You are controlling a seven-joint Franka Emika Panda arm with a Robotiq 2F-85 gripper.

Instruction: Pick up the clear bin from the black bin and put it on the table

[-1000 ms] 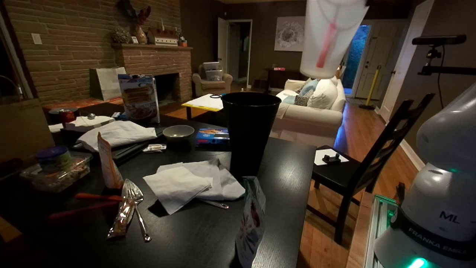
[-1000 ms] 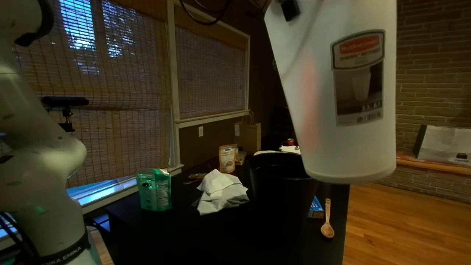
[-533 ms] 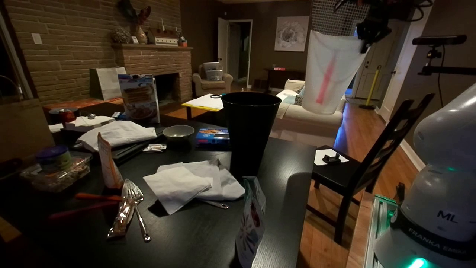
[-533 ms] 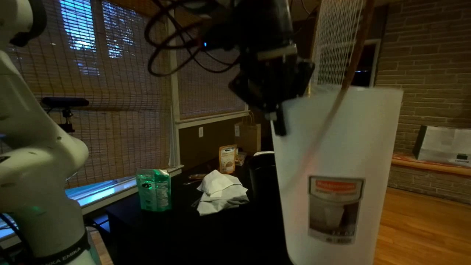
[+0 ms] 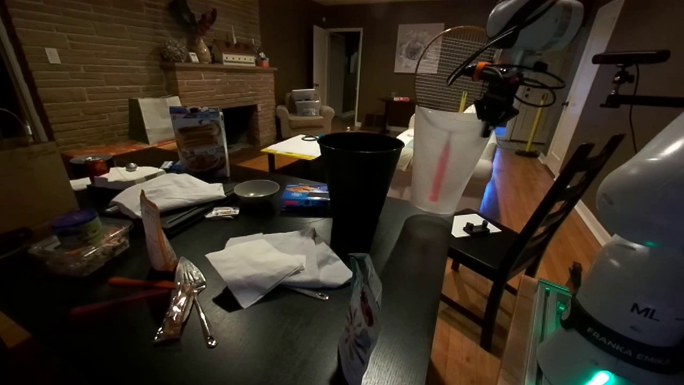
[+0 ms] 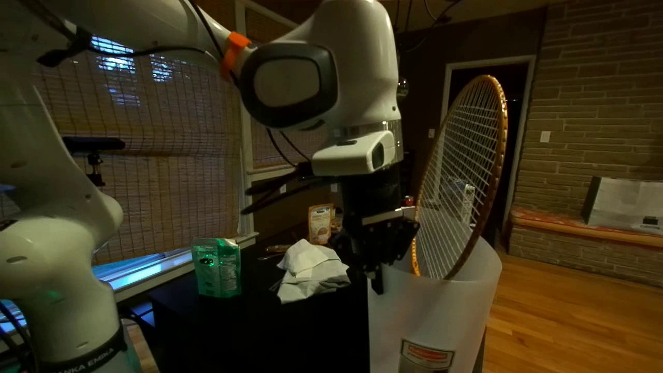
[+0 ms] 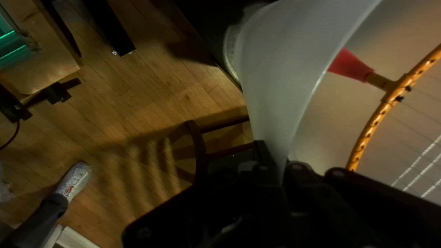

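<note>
The clear bin (image 5: 446,166), translucent with a label, hangs beside the black bin, low over the table's edge. It also shows in an exterior view (image 6: 435,316) and the wrist view (image 7: 282,62). I cannot tell whether its base touches the table. My gripper (image 5: 485,127) is shut on its rim, one finger on each side, as the wrist view shows (image 7: 283,162). An orange-framed racket (image 6: 458,191) with a red handle (image 7: 349,65) stands inside it. The black bin (image 5: 357,198) is upright on the dark table (image 5: 288,347); elsewhere it is hidden or lost in dark.
White cloths (image 5: 283,262), a standing pouch (image 5: 360,321), a blue box (image 5: 304,197) and a bowl (image 5: 256,190) are on the table. A black chair (image 5: 502,248) stands close to the table edge. A person's shoe (image 7: 74,181) shows on the floor.
My gripper has come down with the clear bin, but is still well above table level. It has hardly moved sideways. The black bin and table items have not moved.
</note>
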